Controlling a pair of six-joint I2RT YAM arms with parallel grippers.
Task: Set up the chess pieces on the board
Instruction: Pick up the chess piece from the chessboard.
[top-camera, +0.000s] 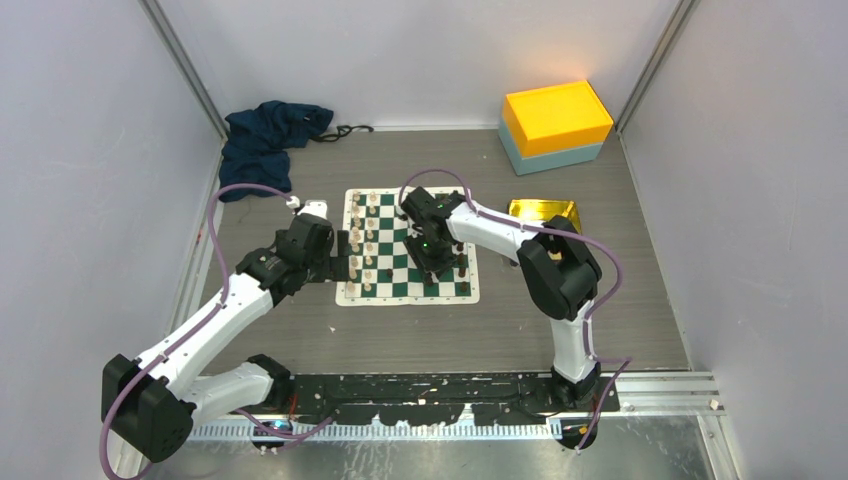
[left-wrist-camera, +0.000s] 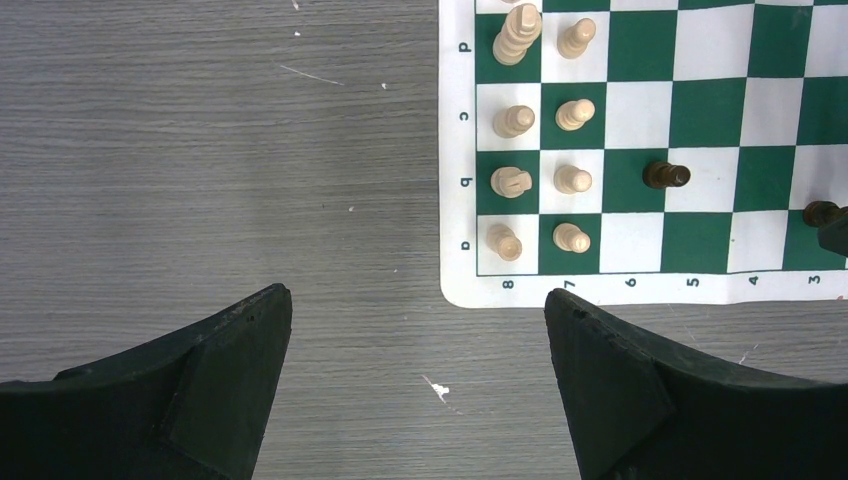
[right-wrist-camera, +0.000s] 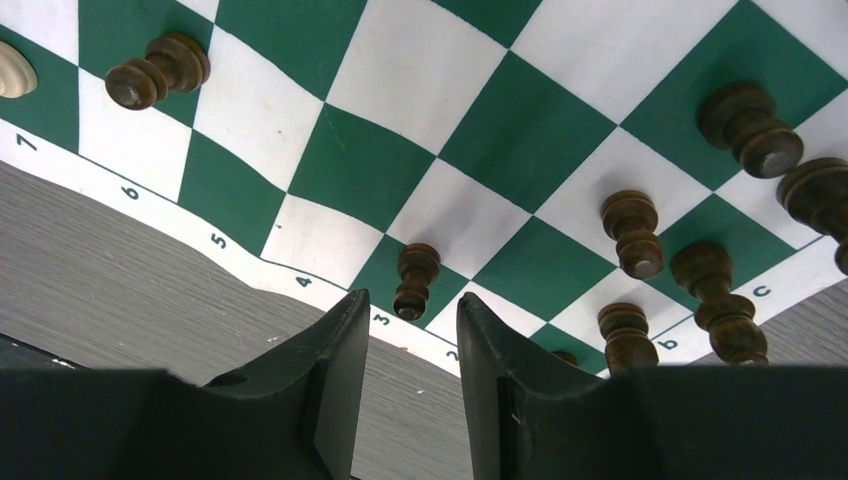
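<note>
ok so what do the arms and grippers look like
Left arm and right arm have white shells with bulky black joints; a lilac cable loops along each. The left gripper and right gripper each have two matte black, wedge-shaped fingers.

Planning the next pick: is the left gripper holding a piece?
No, the left gripper is open over the table, nothing between its jaws.

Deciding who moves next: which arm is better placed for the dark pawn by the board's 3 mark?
Right: the right gripper, closing, frames that dark pawn, while the left gripper hovers over the table, off the board.
</note>
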